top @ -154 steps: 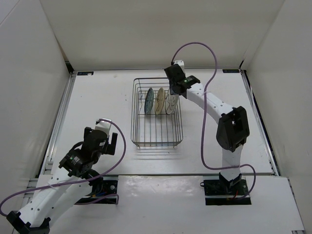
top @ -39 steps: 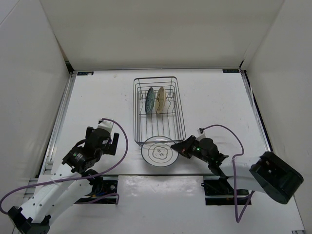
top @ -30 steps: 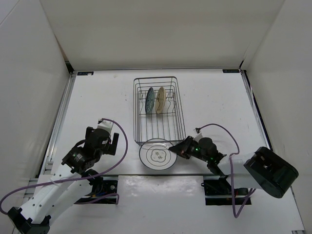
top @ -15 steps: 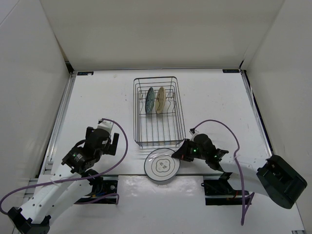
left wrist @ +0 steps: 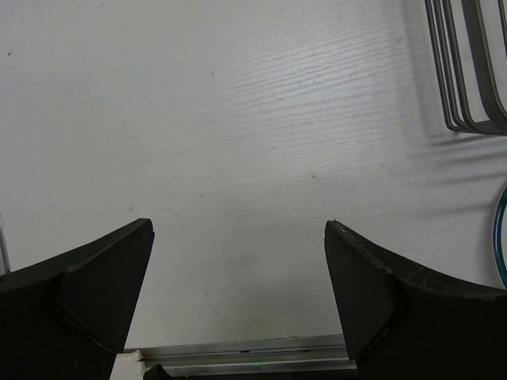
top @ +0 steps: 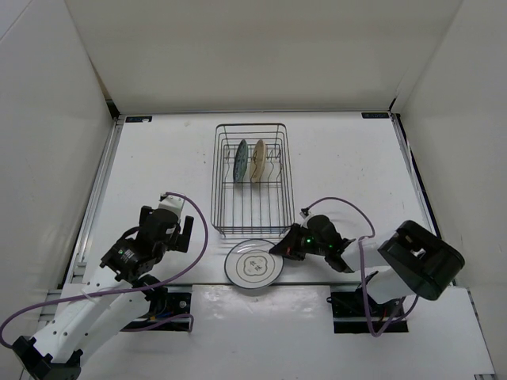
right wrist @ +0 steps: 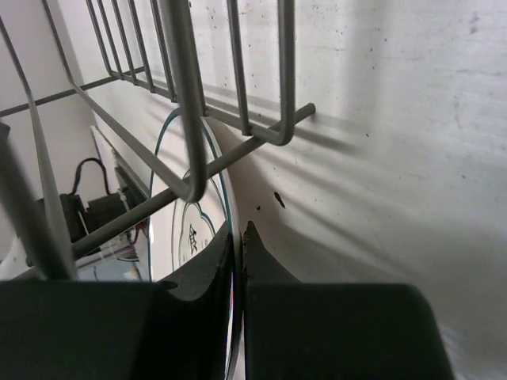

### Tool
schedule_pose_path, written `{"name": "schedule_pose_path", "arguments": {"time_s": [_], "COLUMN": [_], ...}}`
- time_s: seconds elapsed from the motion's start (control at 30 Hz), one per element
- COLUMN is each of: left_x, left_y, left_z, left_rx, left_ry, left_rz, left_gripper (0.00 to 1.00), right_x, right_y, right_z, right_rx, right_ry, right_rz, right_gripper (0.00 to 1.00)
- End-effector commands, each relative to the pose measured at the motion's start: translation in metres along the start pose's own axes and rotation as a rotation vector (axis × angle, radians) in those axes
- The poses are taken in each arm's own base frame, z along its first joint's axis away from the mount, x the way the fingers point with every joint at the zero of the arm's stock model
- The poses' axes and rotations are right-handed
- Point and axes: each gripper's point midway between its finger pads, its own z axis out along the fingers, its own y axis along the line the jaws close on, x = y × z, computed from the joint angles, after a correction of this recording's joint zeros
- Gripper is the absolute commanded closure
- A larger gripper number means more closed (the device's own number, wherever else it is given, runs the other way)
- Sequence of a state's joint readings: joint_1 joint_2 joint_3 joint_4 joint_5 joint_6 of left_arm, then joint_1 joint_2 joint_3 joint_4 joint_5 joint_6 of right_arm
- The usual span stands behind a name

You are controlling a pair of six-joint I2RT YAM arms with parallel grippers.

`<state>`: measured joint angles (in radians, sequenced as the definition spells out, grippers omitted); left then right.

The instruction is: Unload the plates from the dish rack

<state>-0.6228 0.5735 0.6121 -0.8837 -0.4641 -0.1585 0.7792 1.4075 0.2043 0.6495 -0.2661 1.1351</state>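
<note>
1. Metal wire, thin and dark, forms the rectangular dish rack [top: 253, 207] standing mid-way across the white table [top: 158, 174].
2. Two small round plates stand on edge among its upright prongs at the far end. The teal-blue patterned plate [top: 241, 161] is on the left, and the cream plate with small flowers [top: 258, 161] is just beside it.
3. The third, a white plate with thin dark rings and a centre motif [top: 254, 267], lies face up outside the dish rack. It sits just in front of the rack's near end, over the table's near edge. Whether it rests fully on the surface cannot be told.
4. The right gripper [top: 278, 251] reaches in low from the right. The right wrist view shows its fingers [right wrist: 257, 265] pinched together on the white plate's rim [right wrist: 194, 245], with a corner of the rack's wires [right wrist: 190, 95] close above.
5. The left gripper [top: 176, 231] hangs over bare table well left of the dish rack. Its dark fingers [left wrist: 87, 273] are spread wide with nothing between them.
6. In the left wrist view a rack corner [left wrist: 467, 71] shows at upper right, and a thin curved plate edge [left wrist: 501, 237] shows at the right border.
</note>
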Motion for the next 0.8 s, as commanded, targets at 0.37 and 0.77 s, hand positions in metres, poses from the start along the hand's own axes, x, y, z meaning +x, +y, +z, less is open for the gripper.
{"name": "schedule_pose_path", "arguments": {"time_s": [0.37, 0.77], "left_x": [-0.001, -0.001], "left_y": [-0.001, -0.002], "left_z": [0.0, 0.0], "left_rx": [0.003, 0.011], "left_ry": [0.0, 0.0], "left_rz": [-0.008, -0.009], "left_gripper": [0.0, 0.0], "right_x": [-0.003, -0.01], "right_y": [-0.008, -0.008], "right_z": [0.027, 0.035], "right_rx": [-0.107, -0.135], "right_ry": [-0.032, -0.035], "right_rz": [0.25, 0.265], "right_gripper": [1.0, 1.0]}}
